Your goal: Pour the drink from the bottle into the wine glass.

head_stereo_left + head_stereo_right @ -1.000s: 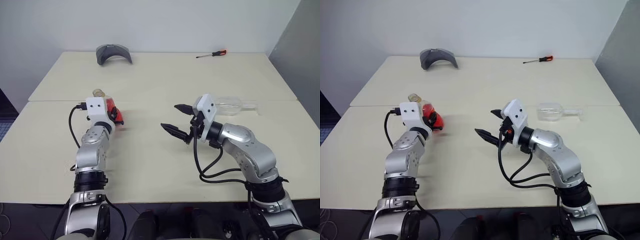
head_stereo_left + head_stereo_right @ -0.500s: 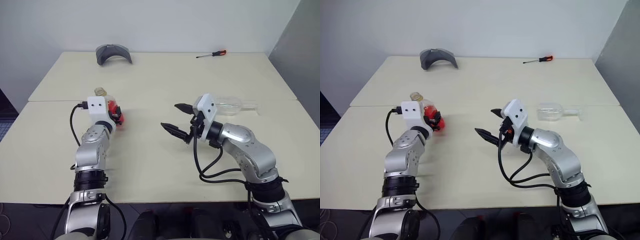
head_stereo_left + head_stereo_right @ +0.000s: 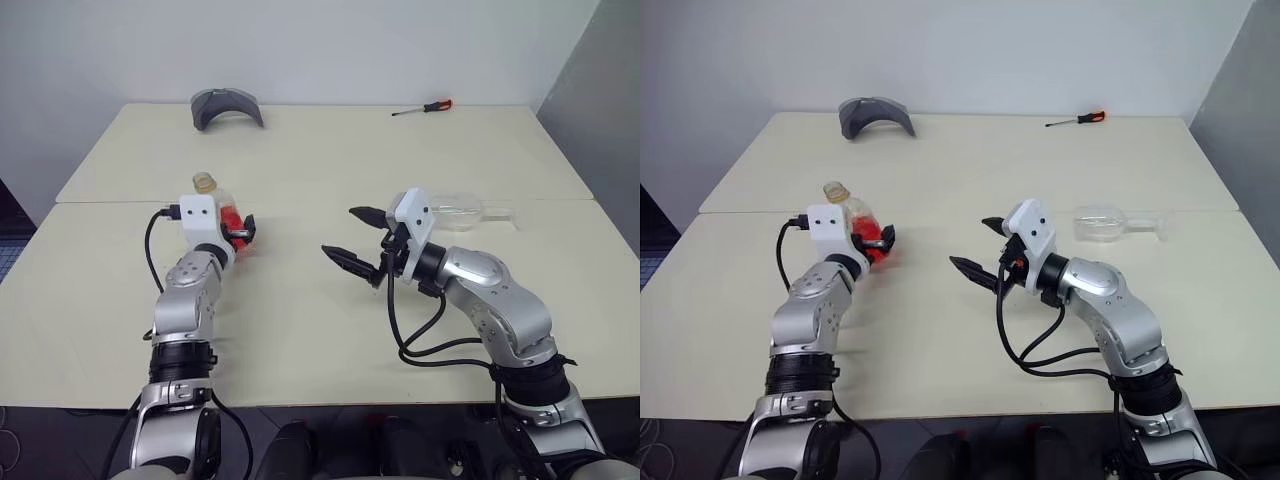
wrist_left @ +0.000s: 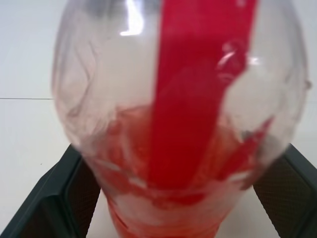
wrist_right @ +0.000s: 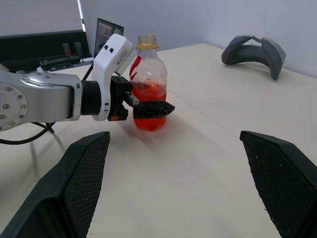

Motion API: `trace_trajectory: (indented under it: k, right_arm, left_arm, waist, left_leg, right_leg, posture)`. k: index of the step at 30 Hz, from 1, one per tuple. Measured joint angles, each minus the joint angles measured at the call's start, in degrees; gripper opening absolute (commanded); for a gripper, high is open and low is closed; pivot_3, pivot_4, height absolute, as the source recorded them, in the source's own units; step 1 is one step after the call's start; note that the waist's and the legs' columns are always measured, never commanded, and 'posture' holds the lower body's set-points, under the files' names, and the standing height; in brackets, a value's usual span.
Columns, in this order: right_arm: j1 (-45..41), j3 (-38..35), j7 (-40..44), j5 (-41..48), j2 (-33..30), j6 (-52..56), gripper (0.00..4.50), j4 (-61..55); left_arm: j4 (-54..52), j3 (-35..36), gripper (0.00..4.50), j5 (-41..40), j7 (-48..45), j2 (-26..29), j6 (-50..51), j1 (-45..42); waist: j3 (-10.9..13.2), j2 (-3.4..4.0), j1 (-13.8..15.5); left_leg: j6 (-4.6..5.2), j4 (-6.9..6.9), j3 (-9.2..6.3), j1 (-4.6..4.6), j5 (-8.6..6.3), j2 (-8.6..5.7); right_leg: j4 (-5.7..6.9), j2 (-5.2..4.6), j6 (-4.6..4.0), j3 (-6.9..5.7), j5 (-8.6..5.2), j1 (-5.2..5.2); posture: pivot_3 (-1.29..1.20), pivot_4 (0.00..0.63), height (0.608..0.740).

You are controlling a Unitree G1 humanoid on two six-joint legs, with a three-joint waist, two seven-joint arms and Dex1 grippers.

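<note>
The bottle (image 5: 147, 64) stands upright on the table at the left, uncapped, with the red-orange drink (image 5: 146, 121) filling its lower part. My left gripper (image 3: 235, 232) is open around the bottle's lower body, its fingers (image 4: 54, 198) spread on either side. The wine glass (image 3: 460, 212) lies on its side at the right, its stem pointing right. My right gripper (image 3: 340, 233) hovers open and empty over the table's middle, just left of the glass and pointing toward the bottle.
A grey curved object (image 3: 227, 106) lies at the far edge of the cream table (image 3: 320, 160). A red-handled screwdriver (image 3: 423, 107) lies at the back right. A seam crosses the table just behind the bottle and the glass.
The bottle went from tilted in my shut left gripper to upright on the table, and the left fingers spread open. The right arm has kept still.
</note>
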Motion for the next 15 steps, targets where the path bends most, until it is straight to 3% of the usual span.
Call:
trace_trajectory:
  k: [7, 15]
  right_arm:
    - [0.0, 0.0, 0.0, 0.0, 0.1, -0.2, 4.50, 0.0]
    - [2.2, 0.0, -0.1, 0.1, -0.1, -0.2, 4.50, -0.4]
  left_arm:
    - [-5.8, 0.0, 4.48, 0.0, 0.6, -0.8, 3.0, 4.0]
    - [-19.7, -0.4, 4.48, -1.9, 1.0, -2.8, 11.0, 13.0]
  waist:
    - [0.0, 0.00, 0.0]
    - [0.0, 0.00, -0.1]
  left_leg:
    - [0.00, 0.00, -0.01, 0.00, 0.00, 0.00]
    - [0.01, -0.01, 0.00, 0.01, -0.01, 0.00]
  right_leg:
    - [0.01, 0.00, 0.00, 0.00, 0.00, 0.00]
    - [0.00, 0.00, 0.00, 0.03, 0.00, 0.02]
  posture:
    - [0.00, 0.150, 0.740]
    - [0.00, 0.150, 0.740]
